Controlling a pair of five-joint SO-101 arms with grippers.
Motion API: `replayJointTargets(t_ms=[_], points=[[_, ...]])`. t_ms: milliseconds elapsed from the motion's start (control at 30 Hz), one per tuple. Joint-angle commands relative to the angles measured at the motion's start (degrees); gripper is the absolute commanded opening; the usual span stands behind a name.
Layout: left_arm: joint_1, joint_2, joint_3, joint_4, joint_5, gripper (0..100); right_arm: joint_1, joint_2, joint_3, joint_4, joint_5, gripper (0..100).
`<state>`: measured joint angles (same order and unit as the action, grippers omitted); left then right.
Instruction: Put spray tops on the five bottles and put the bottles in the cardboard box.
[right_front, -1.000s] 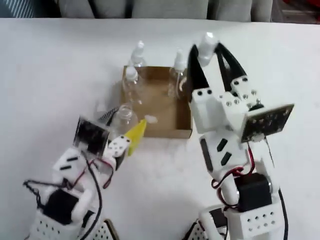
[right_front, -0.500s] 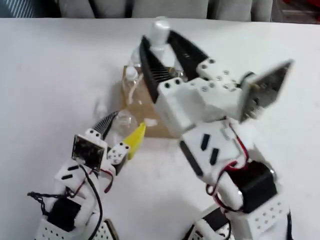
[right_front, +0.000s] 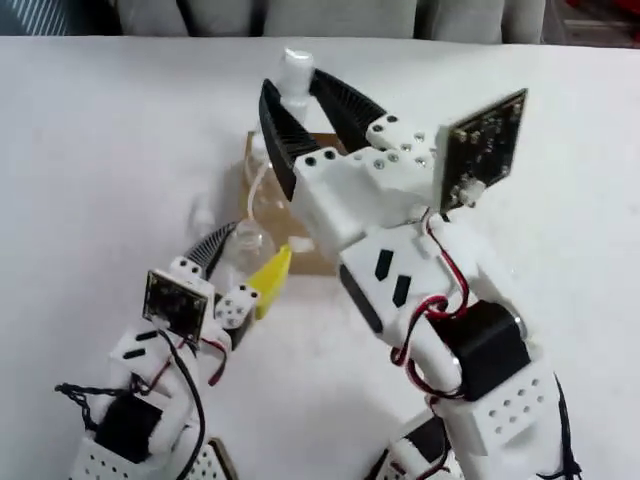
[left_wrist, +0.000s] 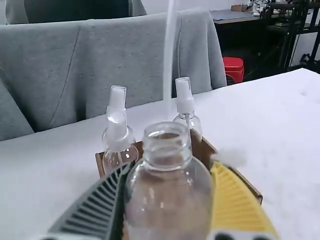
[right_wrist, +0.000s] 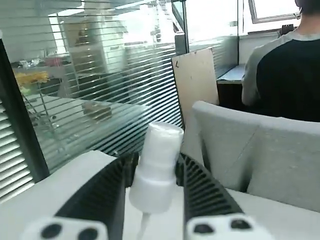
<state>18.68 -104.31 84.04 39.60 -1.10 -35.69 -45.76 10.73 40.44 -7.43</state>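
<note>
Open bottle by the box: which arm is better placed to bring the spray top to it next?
Right. The right hand grips the spray top, tube hanging down; the left hand is shut on the open bottle.

pincer (right_wrist: 154, 192) — clamped on spray top (right_wrist: 156, 170)

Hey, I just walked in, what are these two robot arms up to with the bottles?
They're fitting spray tops on bottles. The left gripper is shut on an open bottle with no top, at the near edge of the cardboard box. The right gripper holds a spray top high up near the box, its tube hanging down. Two capped bottles stand at the box's far end.
</note>
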Motion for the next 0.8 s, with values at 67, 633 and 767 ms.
replayJointTargets(t_ms=[67,633,767], points=[[0.7,-0.7,-0.2,-1.9,0.6,2,-0.7,-0.3,1.7,0.1,-0.4,1.5],[0.7,-0.7,-0.2,-1.9,0.6,2,-7.9,-7.5,20.0,0.2,0.0,1.7],[0.6,-0.7,-0.2,-1.9,0.6,2,-10.2,-9.6,23.1,0.5,0.7,1.9]])
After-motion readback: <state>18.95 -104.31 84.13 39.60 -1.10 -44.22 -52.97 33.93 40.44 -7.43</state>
